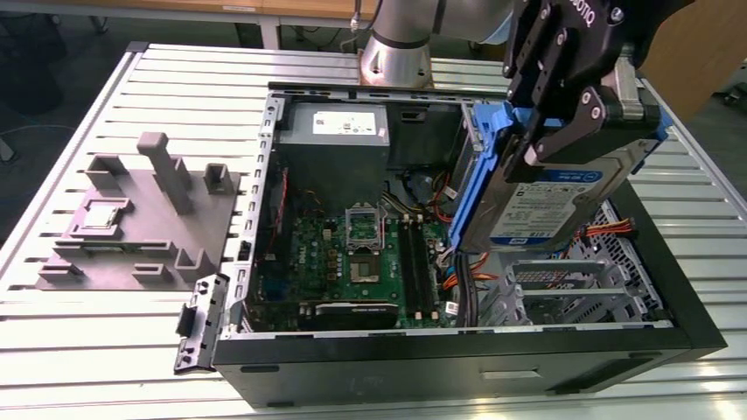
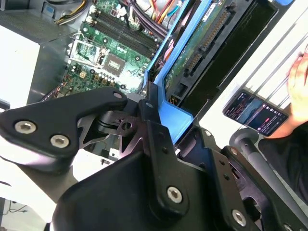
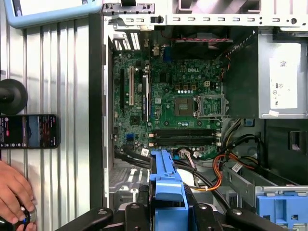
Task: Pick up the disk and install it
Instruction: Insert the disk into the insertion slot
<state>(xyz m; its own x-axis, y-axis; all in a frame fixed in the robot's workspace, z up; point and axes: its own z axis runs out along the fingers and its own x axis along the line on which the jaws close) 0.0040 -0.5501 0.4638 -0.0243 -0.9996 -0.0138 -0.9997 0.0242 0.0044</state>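
In the exterior view my gripper (image 1: 580, 122) is shut on the disk (image 1: 548, 206), a silver hard drive with a white and blue label and blue side rails. The disk hangs tilted, nearly on edge, above the right side of the open computer case (image 1: 467, 354), just over the metal drive cage (image 1: 561, 289). The second wrist view shows the disk's green circuit-board underside (image 2: 202, 43) and a blue rail between the fingers of the gripper (image 2: 163, 134). The first wrist view shows the disk's blue rail end (image 3: 166, 185) in the gripper (image 3: 166, 214), over the motherboard (image 3: 178, 101).
A grey power-supply box (image 1: 338, 127) sits at the case's back and orange cables (image 1: 461, 267) run beside the cage. A grey fixture block (image 1: 140, 219) stands on the slatted table at the exterior view's left. Beside the case lie a phone (image 3: 29, 131) and a person's hand (image 3: 14, 192).
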